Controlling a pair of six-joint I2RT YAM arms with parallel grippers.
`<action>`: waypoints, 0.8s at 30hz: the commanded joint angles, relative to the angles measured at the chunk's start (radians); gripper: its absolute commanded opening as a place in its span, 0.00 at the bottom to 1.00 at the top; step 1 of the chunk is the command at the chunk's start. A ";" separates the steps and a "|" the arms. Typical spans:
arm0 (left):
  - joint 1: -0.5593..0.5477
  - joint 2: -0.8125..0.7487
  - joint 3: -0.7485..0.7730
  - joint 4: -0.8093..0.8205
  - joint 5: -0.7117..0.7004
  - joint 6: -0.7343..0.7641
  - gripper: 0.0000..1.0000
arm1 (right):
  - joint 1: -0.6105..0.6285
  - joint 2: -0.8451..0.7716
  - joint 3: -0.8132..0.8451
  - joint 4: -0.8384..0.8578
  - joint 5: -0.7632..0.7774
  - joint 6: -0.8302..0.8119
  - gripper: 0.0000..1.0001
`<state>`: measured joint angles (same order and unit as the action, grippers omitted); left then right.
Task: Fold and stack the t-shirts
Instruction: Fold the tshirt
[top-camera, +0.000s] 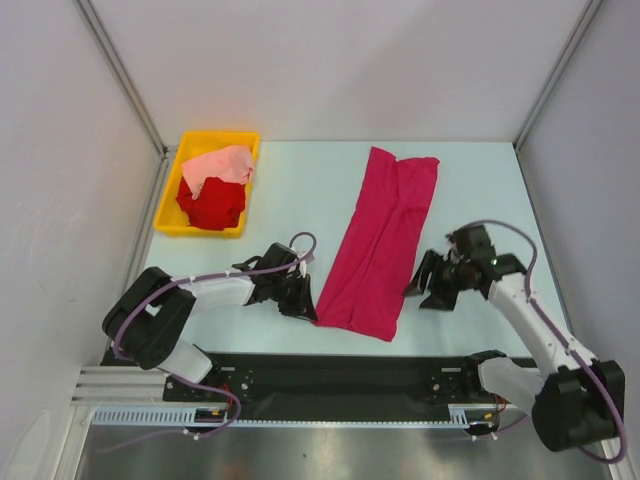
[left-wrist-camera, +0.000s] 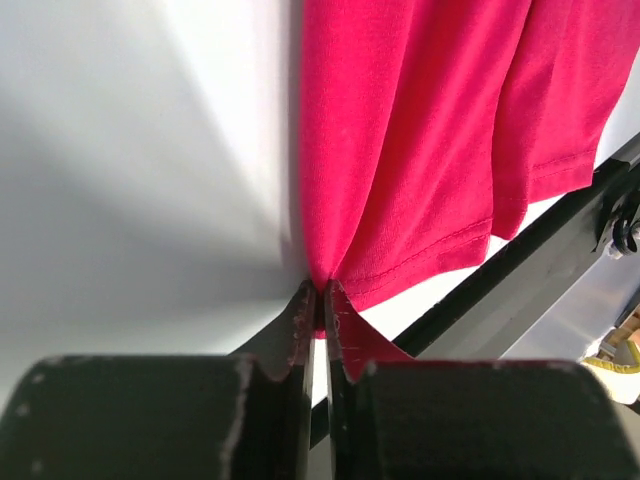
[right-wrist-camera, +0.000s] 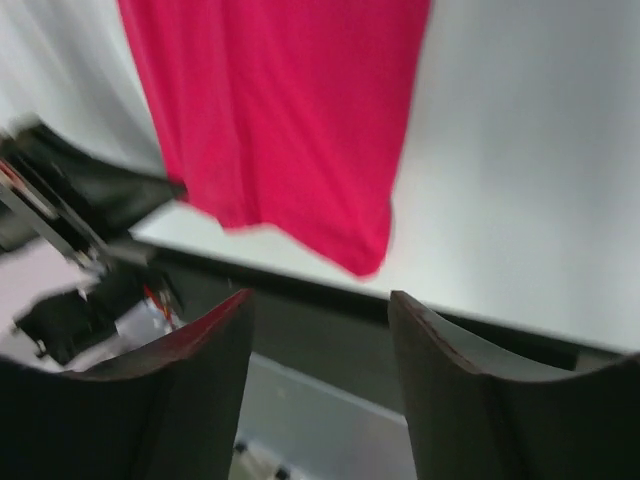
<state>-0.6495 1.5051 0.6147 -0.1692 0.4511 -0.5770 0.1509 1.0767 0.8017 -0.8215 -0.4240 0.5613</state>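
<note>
On the tabletop: magenta t-shirt, a long strip, long axis near-left to far-right. At its near-left corner, left jaws pinched on the hem; near the near-right corner, right jaws apart, empty

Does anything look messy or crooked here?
Yes. The long dark-pink shirt lies slanted on the table. The red shirt and pale pink shirt sit crumpled in the yellow bin, not folded.
</note>
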 joint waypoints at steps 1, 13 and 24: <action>-0.004 -0.028 -0.009 -0.030 -0.028 0.020 0.08 | 0.131 -0.169 -0.137 0.053 -0.048 0.228 0.60; -0.004 -0.051 0.016 -0.067 -0.055 0.028 0.41 | 0.463 -0.258 -0.426 0.311 0.096 0.591 0.61; -0.001 0.061 0.049 -0.033 0.000 0.028 0.41 | 0.427 -0.178 -0.476 0.384 0.144 0.592 0.48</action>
<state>-0.6502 1.5272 0.6533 -0.1905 0.4782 -0.5751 0.5964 0.8856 0.3511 -0.4950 -0.2943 1.1309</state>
